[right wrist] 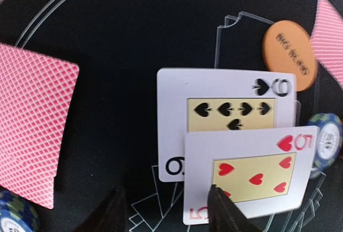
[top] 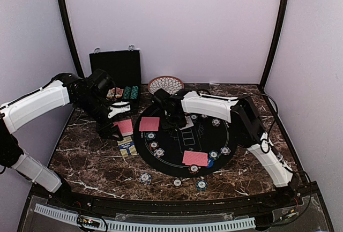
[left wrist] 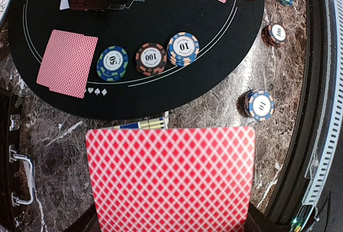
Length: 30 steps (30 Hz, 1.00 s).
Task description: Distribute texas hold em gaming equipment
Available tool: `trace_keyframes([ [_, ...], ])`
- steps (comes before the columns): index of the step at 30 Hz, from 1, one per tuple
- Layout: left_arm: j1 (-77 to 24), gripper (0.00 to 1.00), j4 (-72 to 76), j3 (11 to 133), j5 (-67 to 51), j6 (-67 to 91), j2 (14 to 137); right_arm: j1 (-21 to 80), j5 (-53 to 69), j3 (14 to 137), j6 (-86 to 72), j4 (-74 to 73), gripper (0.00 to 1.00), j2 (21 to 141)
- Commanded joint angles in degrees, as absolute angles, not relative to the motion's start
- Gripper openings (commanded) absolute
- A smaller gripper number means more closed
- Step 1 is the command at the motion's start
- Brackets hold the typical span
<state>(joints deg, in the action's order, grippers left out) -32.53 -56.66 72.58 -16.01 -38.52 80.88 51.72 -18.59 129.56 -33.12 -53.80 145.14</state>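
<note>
Marble table (top: 91,173) carried a black mat (top: 171,149). At its edge the left gripper (top: 113,129) clamped a red-backed card (left wrist: 171,178), likely ready for dealing. Over the centre the right gripper (right wrist: 166,210) hung empty, jaws apart, above the five (right wrist: 257,173), laid overlapping the nine (right wrist: 225,109) so both showed.

Hold'em cards and chips laid out on and around a round black mat (top: 177,135).

A nine of spades (right wrist: 225,119) lies face up mid-mat, with a five of hearts (right wrist: 249,176) overlapping its lower corner and an orange button disc (right wrist: 288,54) near them. The left red-backed pair (left wrist: 67,63) and the near red-backed pair (top: 195,158) lie face down. A 50 chip (left wrist: 112,63), a 100 chip (left wrist: 151,59) and a 10-chip stack (left wrist: 183,49) sit in a row beside the left pair. Three outer chip stacks (left wrist: 260,105) rest on the marble. One raised red-backed card (left wrist: 171,181) hangs clear of the table.
</note>
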Motion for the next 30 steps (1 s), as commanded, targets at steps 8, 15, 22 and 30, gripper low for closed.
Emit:
trace_keyframes([
  [8, -32.7, 0.00, -56.4, 72.2, -16.8, -38.9, 80.0, 44.9, -1.0, 112.4, -37.2, -35.7, 0.62, 129.3],
  [15, -32.6, 0.00, -56.5, 72.0, -16.7, -39.0, 79.7, 41.1, -1.5, 105.0, -37.6, -32.9, 0.62, 125.8],
  [22, -32.7, 0.00, -56.5, 71.7, -16.6, -38.9, 79.6, 39.7, -1.7, 97.6, -38.2, -30.4, 0.62, 123.3],
  [30, -32.6, 0.00, -56.4, 71.8, -16.7, -38.9, 79.6, 38.8, -0.4, 93.9, -37.6, -27.8, 0.61, 123.2],
])
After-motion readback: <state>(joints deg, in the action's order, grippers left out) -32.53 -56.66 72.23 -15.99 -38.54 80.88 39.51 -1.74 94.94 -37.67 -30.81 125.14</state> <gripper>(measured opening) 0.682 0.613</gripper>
